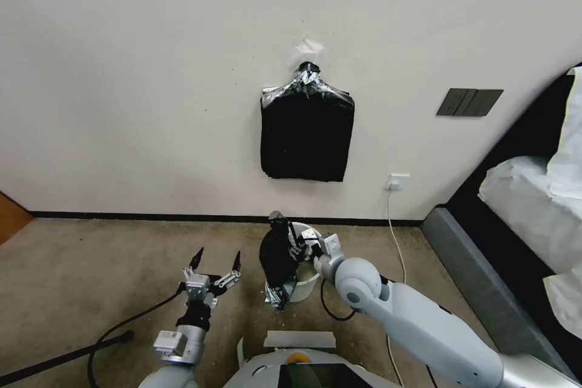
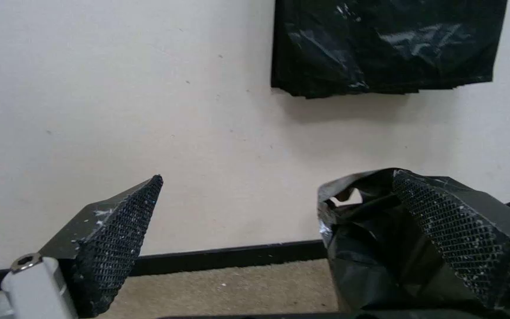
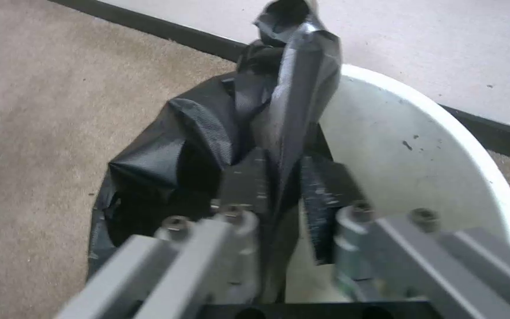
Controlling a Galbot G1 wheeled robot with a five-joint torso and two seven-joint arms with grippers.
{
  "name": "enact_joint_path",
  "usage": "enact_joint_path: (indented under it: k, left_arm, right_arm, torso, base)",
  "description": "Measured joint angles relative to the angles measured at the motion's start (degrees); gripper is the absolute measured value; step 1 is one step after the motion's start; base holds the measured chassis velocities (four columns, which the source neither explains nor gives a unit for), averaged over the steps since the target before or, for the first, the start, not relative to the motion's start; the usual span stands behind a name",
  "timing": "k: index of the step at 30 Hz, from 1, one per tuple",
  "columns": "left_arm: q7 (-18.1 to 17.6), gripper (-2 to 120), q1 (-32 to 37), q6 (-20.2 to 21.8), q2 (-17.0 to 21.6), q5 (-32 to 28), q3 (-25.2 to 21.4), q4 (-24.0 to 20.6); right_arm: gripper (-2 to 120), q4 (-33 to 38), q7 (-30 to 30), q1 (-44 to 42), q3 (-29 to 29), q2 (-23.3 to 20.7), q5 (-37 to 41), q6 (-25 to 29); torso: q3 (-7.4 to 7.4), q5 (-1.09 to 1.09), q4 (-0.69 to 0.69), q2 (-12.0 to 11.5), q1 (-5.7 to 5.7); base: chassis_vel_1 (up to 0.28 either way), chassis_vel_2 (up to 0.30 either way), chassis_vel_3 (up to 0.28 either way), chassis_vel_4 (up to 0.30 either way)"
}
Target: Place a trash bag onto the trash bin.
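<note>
While pinching the trash bag [image 3: 284,88], the right gripper [image 3: 281,177] overhangs the trash bin [image 3: 420,146].

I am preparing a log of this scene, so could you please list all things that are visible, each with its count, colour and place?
trash bag: one, glossy black, hanging crumpled over the left side of the bin, pinched by the right gripper.
trash bin: one, cream-white, on the carpet near the wall.
bundle of bags: one, black, hanging flat on the wall above the bin.
switch panel: one, dark grey, on the wall to the right.
wall socket: one, white, low on the wall, with a white cable going down.
bed: one, dark frame with white bedding, at the right edge.
carpet: beige-brown, covering the floor.
left gripper: one, black fingers, open, above the carpet left of the bin.
right gripper: one, shut on the bag at the bin.
</note>
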Motion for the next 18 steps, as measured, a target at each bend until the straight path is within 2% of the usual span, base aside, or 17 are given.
enact_joint_path:
  k: [2,4,6,8,11,12,14,18]
  left_arm:
    - [-1.16,100,-2.42,3.13,1.65,-1.76,1.96,0.12]
    - [-1.77,100,-3.44,4.64,2.38,-2.77,2.84,0.22]
    - [-3.86,100,-6.88,9.14,4.55,-6.76,5.36,0.46]
    - [-4.47,100,-8.06,10.57,5.24,-8.01,6.08,0.61]
    - [-7.12,100,-13.91,15.65,8.15,-12.58,8.67,2.18]
    - [-7.12,100,-13.91,15.65,8.15,-12.58,8.67,2.18]
    - [-9.19,100,-17.7,19.07,9.52,-16.52,10.15,3.36]
    - [-11.18,100,-20.68,22.3,10.22,-19.48,11.18,5.06]
  right_arm:
    - [0,0.0,0.01,-0.24,0.49,-0.33,0.09,0.1]
    - [0,0.0,0.01,-0.32,0.66,-0.44,0.11,0.17]
    - [0,0.03,0.14,-0.57,1.26,-0.71,0.5,0.42]
    - [0,0.06,0.16,-0.63,1.43,-0.81,0.64,0.57]
    - [0,0.15,0.1,-0.69,1.73,-1.19,0.76,1.88]
    - [0,0.15,0.1,-0.69,1.73,-1.19,0.76,1.88]
    - [0,0.17,-0.05,-0.41,1.7,-1.3,0.76,2.15]
    - [0,-0.14,-0.48,1.13,0.26,-1.22,0.54,2.26]
  torso:
    - [0.0,0.0,0.0,0.0,0.0]
    - [0.0,0.0,-0.01,0.0,0.0]
    - [0.0,0.0,0.0,0.0,0.0]
    - [0.0,0.0,-0.01,0.0,0.0]
    - [0.0,0.0,0.0,0.0,0.0]
    - [0.0,0.0,0.0,0.0,0.0]
    - [0.0,0.0,-0.01,0.0,0.0]
    - [0.0,0.0,0.0,0.0,0.0]
  base:
    - [0.0,0.0,0.0,0.0]
    - [0.0,0.0,0.0,0.0]
    - [0.0,0.0,0.0,0.0]
    - [0.0,0.0,0.0,0.0]
    - [0.0,0.0,0.0,0.0]
    - [0.0,0.0,0.0,0.0]
    - [0.0,0.0,0.0,0.0]
    - [0.0,0.0,0.0,0.0]
